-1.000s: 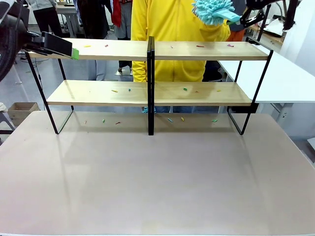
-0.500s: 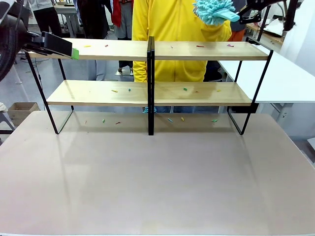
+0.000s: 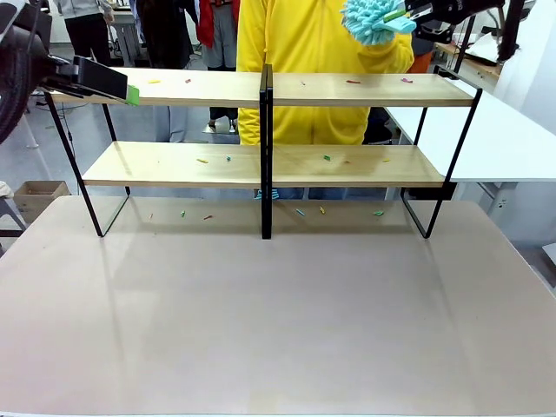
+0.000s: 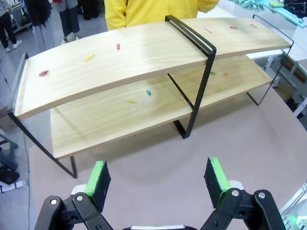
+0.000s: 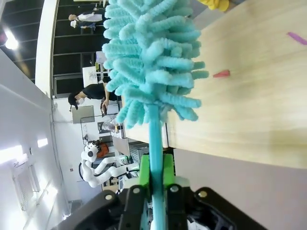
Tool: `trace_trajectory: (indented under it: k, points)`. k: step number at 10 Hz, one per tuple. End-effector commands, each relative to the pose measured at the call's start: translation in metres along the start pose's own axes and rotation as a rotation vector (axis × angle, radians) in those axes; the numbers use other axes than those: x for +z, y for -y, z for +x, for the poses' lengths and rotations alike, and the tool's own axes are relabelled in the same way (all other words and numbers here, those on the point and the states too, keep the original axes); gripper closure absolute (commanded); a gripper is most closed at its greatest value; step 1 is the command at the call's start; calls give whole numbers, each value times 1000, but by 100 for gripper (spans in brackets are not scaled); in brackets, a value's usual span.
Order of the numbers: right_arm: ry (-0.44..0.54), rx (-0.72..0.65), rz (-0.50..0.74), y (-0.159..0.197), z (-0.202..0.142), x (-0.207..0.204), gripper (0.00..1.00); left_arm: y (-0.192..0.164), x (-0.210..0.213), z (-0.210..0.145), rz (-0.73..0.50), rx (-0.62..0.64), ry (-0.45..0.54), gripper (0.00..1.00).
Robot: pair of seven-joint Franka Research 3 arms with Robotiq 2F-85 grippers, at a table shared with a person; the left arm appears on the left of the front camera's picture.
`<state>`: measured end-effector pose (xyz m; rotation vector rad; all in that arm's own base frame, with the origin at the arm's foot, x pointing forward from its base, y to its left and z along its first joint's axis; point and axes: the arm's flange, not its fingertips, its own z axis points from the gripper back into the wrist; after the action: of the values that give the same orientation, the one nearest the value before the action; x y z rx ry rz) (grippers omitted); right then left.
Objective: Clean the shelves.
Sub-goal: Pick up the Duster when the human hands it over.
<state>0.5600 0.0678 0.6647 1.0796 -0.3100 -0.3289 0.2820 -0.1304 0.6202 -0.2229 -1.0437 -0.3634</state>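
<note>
The shelves (image 3: 200, 88) stand across the far part of the counter (image 3: 278, 330), with small coloured scraps (image 3: 202, 160) strewn on both boards. My right claw (image 5: 156, 176) is clamped on the teal handle of a fluffy duster (image 5: 146, 62), whose head is up over the right half of the top board. My left claw (image 4: 158, 178) gapes wide with nothing in it, by that board's left end.

Two shelves (image 3: 347, 91), one duster (image 3: 369, 17)
</note>
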Motion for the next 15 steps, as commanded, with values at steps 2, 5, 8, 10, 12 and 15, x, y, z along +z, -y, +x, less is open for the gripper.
trace_trajectory:
  k: [2,5,8,10,12,15]
  points:
    - [15,-29,-11,5,-6,10,100,0,1,0,3,0,4,0]
    - [-125,83,22,1,-32,80,100,0,1,0,3,0,4,0]
    - [-284,247,-72,39,-106,223,100,0,1,0,3,0,4,0]
    - [-218,354,4,87,-154,314,100,0,1,0,3,0,4,0]
    - [-7,437,46,122,-191,368,100,0,1,0,3,0,4,0]
    - [-24,414,41,127,-203,398,100,0,1,0,3,0,4,0]
